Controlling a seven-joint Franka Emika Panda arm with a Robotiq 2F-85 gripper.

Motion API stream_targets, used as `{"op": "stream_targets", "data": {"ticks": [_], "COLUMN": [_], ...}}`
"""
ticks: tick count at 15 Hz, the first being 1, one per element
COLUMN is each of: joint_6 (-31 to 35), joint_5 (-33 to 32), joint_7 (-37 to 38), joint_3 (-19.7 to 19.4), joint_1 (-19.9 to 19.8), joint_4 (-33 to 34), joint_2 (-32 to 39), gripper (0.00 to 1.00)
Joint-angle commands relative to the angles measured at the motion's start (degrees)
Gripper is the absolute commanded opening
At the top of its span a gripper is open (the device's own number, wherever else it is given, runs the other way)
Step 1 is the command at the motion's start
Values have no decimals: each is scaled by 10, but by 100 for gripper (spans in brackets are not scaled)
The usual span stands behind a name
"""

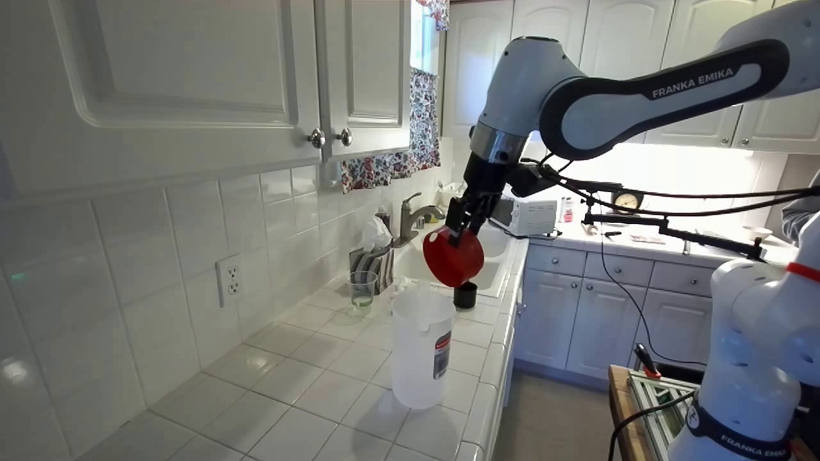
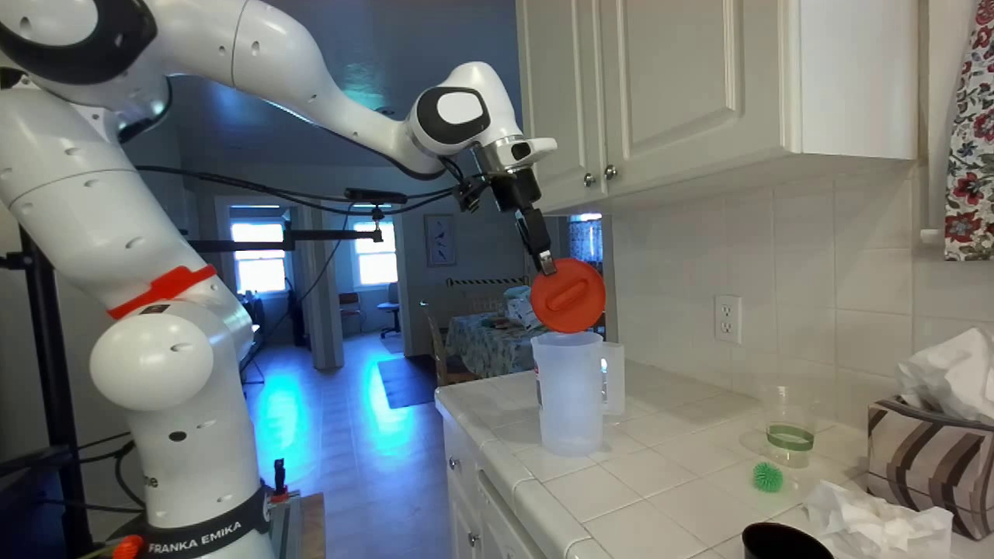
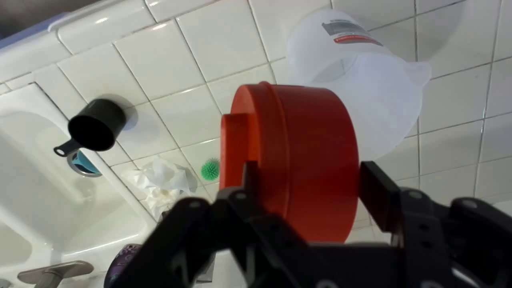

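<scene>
My gripper (image 3: 308, 172) is shut on a red lid (image 3: 320, 132), its black fingers (image 3: 378, 192) pressing from opposite sides. One finger lies on the lid's flat face near its edge, away from the raised handle bar, the other on the opposite side near the same edge. Tipped on its side, the lid hangs in the air in both exterior views (image 1: 453, 256) (image 2: 568, 296). Just below it stands a translucent white pitcher (image 1: 419, 358), upright on the tiled counter, its mouth open and its handle (image 2: 613, 376) toward the wall. The wrist view shows the lid covering part of the pitcher's mouth (image 3: 384, 104).
A black measuring cup (image 3: 98, 124) sits by the sink (image 3: 80, 192). Nearby are a green spiky ball (image 2: 767, 477), crumpled tissue (image 2: 877, 520), a clear cup (image 2: 790, 435) and a striped tissue box (image 2: 928, 466). Cabinets (image 1: 359, 77) overhang the counter along the wall; a faucet (image 1: 413, 218) rises behind.
</scene>
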Motion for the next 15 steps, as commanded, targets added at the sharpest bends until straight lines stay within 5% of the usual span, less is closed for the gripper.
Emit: {"op": "stream_targets", "data": {"ticks": [1, 13, 14, 15], "joint_6": [-4, 2, 3, 3], "joint_5": [15, 4, 4, 4], "joint_7": [-46, -96, -96, -96], "joint_3": [-21, -50, -50, -50], "joint_1": [-10, -43, -45, -45], "joint_4": [-33, -80, -83, -83], "joint_2": [-30, -29, -28, -28], "gripper": [39, 39, 64, 64]}}
